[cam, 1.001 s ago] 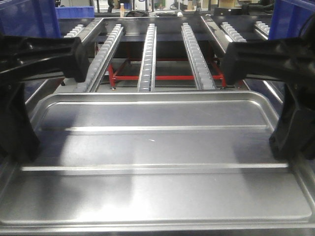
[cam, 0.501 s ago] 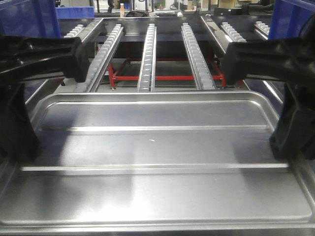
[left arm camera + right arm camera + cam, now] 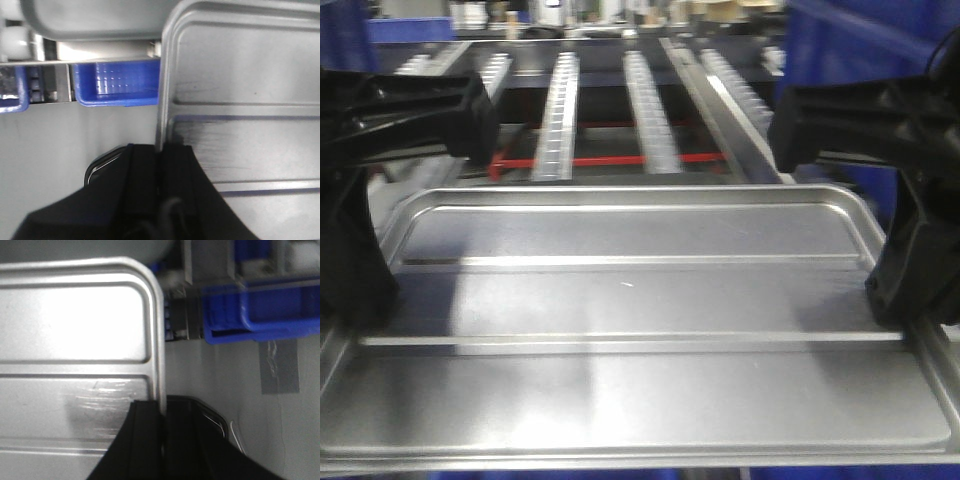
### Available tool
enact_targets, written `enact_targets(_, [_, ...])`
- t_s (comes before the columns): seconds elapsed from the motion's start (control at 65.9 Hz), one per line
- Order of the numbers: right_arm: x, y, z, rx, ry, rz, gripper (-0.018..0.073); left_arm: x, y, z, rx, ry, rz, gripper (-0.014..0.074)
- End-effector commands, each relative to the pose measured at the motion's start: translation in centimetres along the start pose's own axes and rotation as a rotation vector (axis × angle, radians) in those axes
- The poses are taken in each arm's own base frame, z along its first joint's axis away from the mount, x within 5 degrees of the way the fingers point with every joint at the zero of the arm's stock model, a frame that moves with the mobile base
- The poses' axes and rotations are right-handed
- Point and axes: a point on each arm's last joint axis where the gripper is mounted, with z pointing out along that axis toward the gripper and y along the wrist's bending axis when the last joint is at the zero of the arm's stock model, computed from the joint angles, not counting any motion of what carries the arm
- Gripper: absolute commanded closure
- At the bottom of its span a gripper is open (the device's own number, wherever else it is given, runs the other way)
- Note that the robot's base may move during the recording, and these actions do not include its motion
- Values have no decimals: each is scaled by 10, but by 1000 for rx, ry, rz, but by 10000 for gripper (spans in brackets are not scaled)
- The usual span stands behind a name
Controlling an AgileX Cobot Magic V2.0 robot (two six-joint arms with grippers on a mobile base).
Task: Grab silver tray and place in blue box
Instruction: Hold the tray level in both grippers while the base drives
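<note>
My left gripper (image 3: 161, 156) is closed down to a thin gap, its 2 black fingers pinching the left rim of the silver tray (image 3: 630, 300). My right gripper (image 3: 163, 412) is closed the same way on the tray's right rim. The tray hangs level between my 2 grippers and fills the lower part of the front view, its 2 long ridges running side to side. Past its far edge lie grey roller rails (image 3: 560, 110) over a red bar (image 3: 605, 160). The blue box (image 3: 840, 70) stands further back, beyond the tray's far right corner and behind my right arm.
</note>
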Motion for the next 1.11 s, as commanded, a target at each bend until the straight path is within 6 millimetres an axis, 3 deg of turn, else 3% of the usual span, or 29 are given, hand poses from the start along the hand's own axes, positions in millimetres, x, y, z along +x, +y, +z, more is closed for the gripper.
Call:
enact_targets(0.0, [-9, 3, -11, -48, -66, -12, 502, -6, -4, -12, 60, -48, -2, 700])
enact_targets(1.092, [-8, 3, -11, -47, -65, -12, 502, -6, -4, -12, 60, -48, -2, 700])
